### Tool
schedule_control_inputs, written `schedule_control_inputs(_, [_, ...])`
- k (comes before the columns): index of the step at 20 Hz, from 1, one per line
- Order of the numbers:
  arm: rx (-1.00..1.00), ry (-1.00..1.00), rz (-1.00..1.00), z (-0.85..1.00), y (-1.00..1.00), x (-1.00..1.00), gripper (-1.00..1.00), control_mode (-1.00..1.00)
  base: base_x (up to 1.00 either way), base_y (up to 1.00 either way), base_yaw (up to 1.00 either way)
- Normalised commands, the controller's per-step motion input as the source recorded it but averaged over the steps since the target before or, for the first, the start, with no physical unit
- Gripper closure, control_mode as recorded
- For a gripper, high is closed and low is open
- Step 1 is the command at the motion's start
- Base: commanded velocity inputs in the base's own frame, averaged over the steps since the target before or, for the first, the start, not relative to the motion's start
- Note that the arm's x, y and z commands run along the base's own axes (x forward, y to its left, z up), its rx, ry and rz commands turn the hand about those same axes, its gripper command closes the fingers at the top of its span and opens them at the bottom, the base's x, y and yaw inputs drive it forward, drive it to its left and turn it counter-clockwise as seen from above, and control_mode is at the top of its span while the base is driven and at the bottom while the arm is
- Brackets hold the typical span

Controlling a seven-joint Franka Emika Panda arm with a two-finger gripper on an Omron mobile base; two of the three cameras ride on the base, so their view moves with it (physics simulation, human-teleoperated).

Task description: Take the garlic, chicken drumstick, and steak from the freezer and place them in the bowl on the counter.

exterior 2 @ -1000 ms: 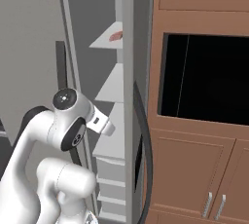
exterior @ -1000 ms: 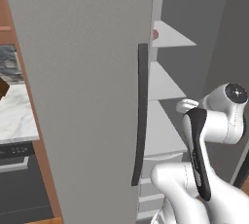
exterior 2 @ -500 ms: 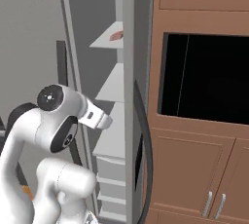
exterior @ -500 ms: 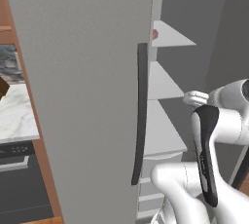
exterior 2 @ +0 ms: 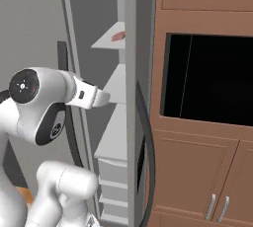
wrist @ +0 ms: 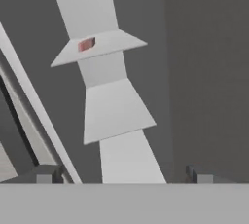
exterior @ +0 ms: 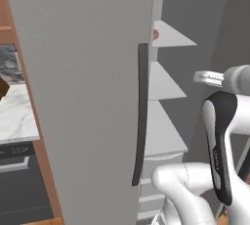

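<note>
Matte grey, the freezer [exterior: 88, 97] is seen with its door swung open and white shelves [wrist: 114, 111] exposed inside. A small reddish piece of meat [wrist: 86, 44] is seen lying on an upper shelf. The gripper [wrist: 121, 175] is held with fingers spread wide, empty, facing the shelves. The marble counter [exterior: 17, 116] is seen at the left.
</note>
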Motion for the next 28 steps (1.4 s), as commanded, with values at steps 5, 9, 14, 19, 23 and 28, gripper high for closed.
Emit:
schedule_control_inputs(5, [0.02,0.0,0.01,1.0,0.0,0.14,-1.0,-1.0,0.0,0.0,0.0])
schedule_control_inputs(9, [0.19,0.03,0.1,0.27,0.0,0.37,-1.0,-1.0,0.0,0.0,0.0])
schedule_control_inputs(14, [0.05,0.0,0.09,-0.04,0.06,0.19,-1.0,-1.0,0.0,0.0,0.0])
schedule_control_inputs(19, [0.0,0.0,0.0,0.01,0.0,0.61,-1.0,-1.0,0.0,0.0,0.0])
schedule_control_inputs(23, [0.01,-0.02,0.0,-0.02,0.0,0.75,-1.0,-1.0,0.0,0.0,0.0])
schedule_control_inputs(28, [0.01,-0.03,0.0,0.01,0.0,0.84,-1.0,-1.0,0.0,0.0,0.0])
